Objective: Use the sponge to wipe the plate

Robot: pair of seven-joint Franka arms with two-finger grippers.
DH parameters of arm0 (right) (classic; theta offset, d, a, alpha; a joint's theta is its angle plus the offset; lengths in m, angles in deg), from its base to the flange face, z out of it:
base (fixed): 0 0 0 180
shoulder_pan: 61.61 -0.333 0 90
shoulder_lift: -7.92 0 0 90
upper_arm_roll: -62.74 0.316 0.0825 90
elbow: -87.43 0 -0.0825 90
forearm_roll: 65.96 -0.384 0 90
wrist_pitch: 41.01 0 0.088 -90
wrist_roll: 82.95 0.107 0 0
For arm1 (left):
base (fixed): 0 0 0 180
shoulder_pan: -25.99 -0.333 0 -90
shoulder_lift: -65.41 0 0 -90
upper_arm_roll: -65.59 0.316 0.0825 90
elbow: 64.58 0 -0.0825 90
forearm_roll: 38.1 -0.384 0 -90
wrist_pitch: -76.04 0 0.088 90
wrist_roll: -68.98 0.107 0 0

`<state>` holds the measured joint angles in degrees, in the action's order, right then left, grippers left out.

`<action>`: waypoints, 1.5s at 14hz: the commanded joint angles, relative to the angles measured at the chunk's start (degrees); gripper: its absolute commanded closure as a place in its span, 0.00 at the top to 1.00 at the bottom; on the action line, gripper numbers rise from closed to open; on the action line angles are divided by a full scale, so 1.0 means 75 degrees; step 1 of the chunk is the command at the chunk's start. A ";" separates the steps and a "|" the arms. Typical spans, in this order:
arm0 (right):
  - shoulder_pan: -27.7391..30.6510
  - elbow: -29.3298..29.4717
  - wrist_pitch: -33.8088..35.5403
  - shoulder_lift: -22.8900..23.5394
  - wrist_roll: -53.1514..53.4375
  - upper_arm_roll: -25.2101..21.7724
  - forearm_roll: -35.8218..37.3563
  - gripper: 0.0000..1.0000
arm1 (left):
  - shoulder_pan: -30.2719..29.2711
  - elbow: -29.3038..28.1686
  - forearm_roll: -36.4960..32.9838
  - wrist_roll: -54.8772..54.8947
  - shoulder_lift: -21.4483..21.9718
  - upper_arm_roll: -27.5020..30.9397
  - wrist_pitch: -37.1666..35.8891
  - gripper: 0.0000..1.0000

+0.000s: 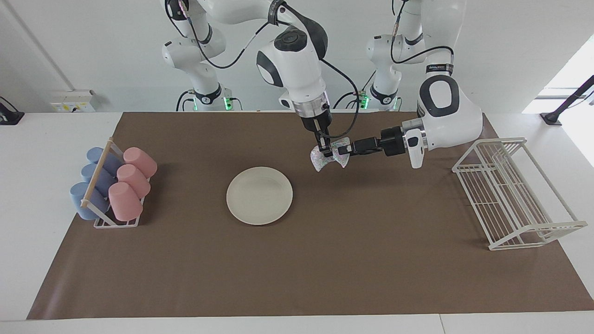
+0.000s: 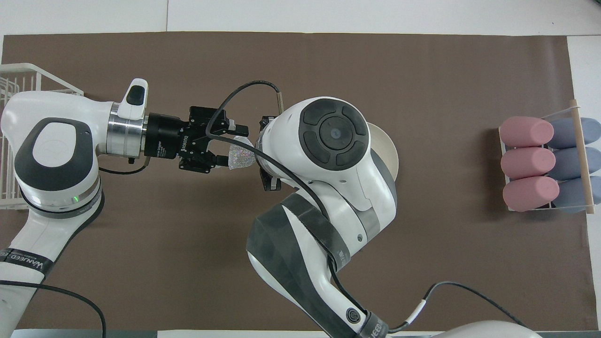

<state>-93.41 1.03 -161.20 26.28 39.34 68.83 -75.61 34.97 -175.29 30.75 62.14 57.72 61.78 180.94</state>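
Note:
The sponge, a silvery bow-tie pad, hangs above the brown mat, pinched at its middle by my right gripper, which points down and is shut on it. My left gripper reaches in level from the left arm's end. Its fingers stand open on either side of the sponge's wing, as the overhead view shows at the left gripper. The cream-white plate lies flat on the mat, farther from the robots than the sponge. The right arm covers most of the plate in the overhead view.
A rack of pink and blue cups lies at the right arm's end of the mat. A white wire dish rack stands at the left arm's end. The brown mat covers most of the table.

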 commanded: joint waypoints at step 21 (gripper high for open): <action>0.1542 -0.1042 0.0718 -0.0923 -0.5199 0.0043 0.0220 1.00 | -0.0282 0.0451 -0.0987 -0.0366 -0.0076 0.0099 -0.0498 0.00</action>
<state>-85.17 -3.02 -157.88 23.13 9.68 68.69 -74.98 33.76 -174.55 26.41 60.91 57.71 62.41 178.97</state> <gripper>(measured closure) 0.018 0.943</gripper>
